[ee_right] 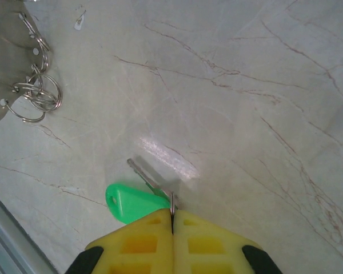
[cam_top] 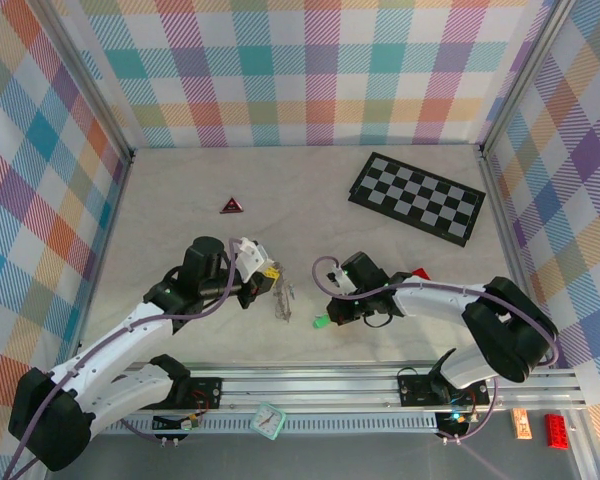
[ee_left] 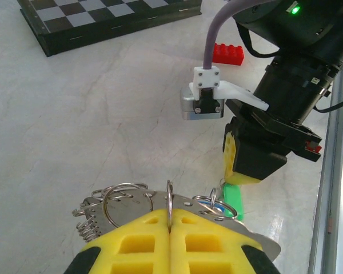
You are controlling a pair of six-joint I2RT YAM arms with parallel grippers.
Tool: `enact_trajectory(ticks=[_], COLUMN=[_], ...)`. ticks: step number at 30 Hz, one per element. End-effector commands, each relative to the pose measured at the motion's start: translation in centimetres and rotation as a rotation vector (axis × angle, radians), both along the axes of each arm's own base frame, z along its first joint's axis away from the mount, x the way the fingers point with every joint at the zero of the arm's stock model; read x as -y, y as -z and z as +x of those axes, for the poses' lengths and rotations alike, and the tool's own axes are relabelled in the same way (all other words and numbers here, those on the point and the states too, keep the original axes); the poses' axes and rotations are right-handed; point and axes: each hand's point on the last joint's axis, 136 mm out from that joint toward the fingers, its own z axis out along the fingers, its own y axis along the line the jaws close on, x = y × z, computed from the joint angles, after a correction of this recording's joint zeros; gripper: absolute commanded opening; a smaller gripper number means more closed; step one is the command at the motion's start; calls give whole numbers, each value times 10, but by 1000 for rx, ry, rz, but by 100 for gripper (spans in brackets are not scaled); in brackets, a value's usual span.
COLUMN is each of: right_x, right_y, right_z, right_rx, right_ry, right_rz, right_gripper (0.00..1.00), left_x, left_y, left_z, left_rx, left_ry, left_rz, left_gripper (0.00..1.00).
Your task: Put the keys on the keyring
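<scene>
Keyring (ee_left: pixel 126 202) front and centre in the left wrist view: it's a flat silvery plate carrying a cluster of split rings. The left tool (ee_left: pixel 169 217) has its yellow fingers (ee_left: pixel 137 245) pressed together on one ring standing upright between them. That is a firm pinch, no gap at all.

From above, that tool sits left of the middle of the pale marbled worktop (cam_top: pixel 180 190), with the plate just off its tip. Whether the plate rests on the surface, I can't tell.

Over to the right tool (ee_right: pixel 172 216): its fingers are closed tight too, gripping the green key (ee_right: pixel 131 201). The green plastic part juts out to the left, and a thin metal blade slants up and left just above it. Exactly where the fingers bite is hidden between them.

In the right wrist view the keyring's loops sit in the top-left corner, clear of the key. In the left wrist view the green key pokes out below the right tool's yellow fingertip, just beside the rings at the plate's right end.

The two tools face each other near the front middle of the worktop, close but apart.

Further back, a chequered board (cam_top: pixel 417 197) lies at the right rear. A small red-and-black triangle (cam_top: pixel 231 205) sits at the left rear, and a red brick (cam_top: pixel 421 273) is just behind the right arm.
</scene>
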Motion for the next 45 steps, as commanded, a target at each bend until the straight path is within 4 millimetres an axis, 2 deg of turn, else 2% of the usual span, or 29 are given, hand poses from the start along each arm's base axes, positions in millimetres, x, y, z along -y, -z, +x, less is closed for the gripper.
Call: enact_trajectory(ticks=[1,4,8,17,22,26,34,45], right_x=[-5,-5,-6,-3,2,-1,-7,-6], right_y=[-5,-5,-7,-3,-4,-2,-3,1], right_z=[4,6,11,13,13,7,8,8], right_rx=[-13,-10,3,-8,-22,-68,-73,-87], right_ry=[10,14,16,29,65,57,51,44], right_rz=[17,15,11,-19,-26,-19,2,-17], right_gripper=[11,22,30,32,36,32,19,15], left_x=[8,8,8,9,9,9,9,9], left_y=[-17,-16,-16,-15,-15,-14,-15,-13], left_z=[-2,-3,-3,-3,-3,-3,-3,-2], left_rx=[54,53,55,53,54,53,53,52], left_ry=[53,57,59,61,63,63,63,60], left_rz=[-23,-21,-18,-16,-15,-14,-13,-9], left_gripper=[0,0,0,0,0,0,0,0])
